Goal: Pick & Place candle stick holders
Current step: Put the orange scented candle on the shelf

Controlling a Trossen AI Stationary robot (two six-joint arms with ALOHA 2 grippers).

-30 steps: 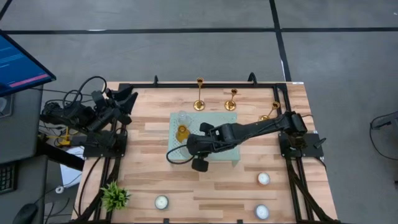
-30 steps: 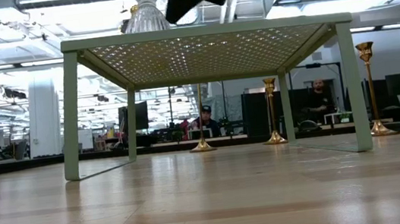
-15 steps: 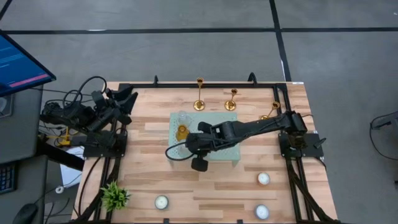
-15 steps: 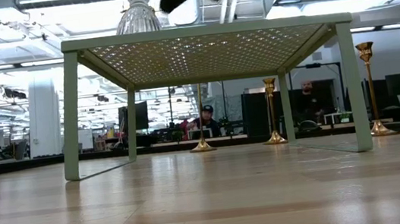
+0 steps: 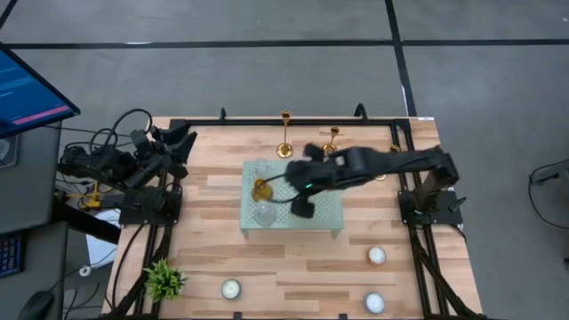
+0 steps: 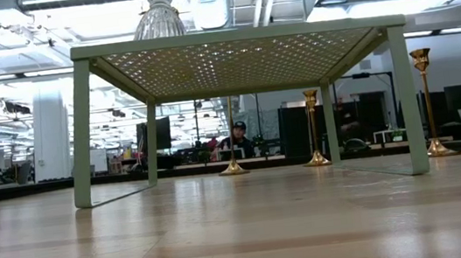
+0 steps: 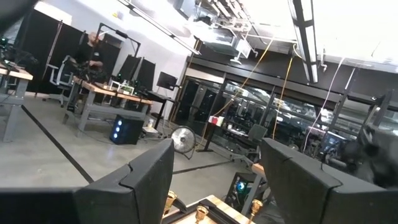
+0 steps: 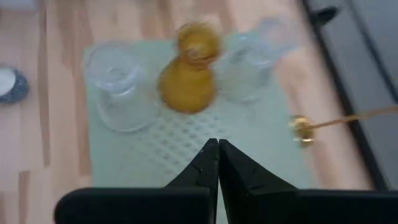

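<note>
Three gold candlesticks stand on their round bases along the table's far edge: the tallest (image 5: 285,133), a shorter one (image 5: 332,140), and a third (image 5: 391,153) partly hidden by my right arm. They also show in the low view (image 6: 314,127) (image 6: 426,100). My right gripper (image 5: 300,206) (image 8: 214,146) is shut and empty, raised above the pale green perforated stand (image 5: 311,222). My left gripper (image 7: 217,168) is open and empty, parked at the table's far left (image 5: 164,147).
On the stand's left part are a clear glass cup (image 5: 260,167), an amber cup (image 5: 260,188) and another clear cup (image 5: 264,213). Three white tealights (image 5: 377,256) (image 5: 231,288) (image 5: 374,302) and a small green plant (image 5: 164,280) sit near the front edge.
My right gripper has risen out of the low view and drawn back toward the table's right edge. The clear glass cup that was beside it has shifted slightly left and now stands alone on the stand's near left part.
</note>
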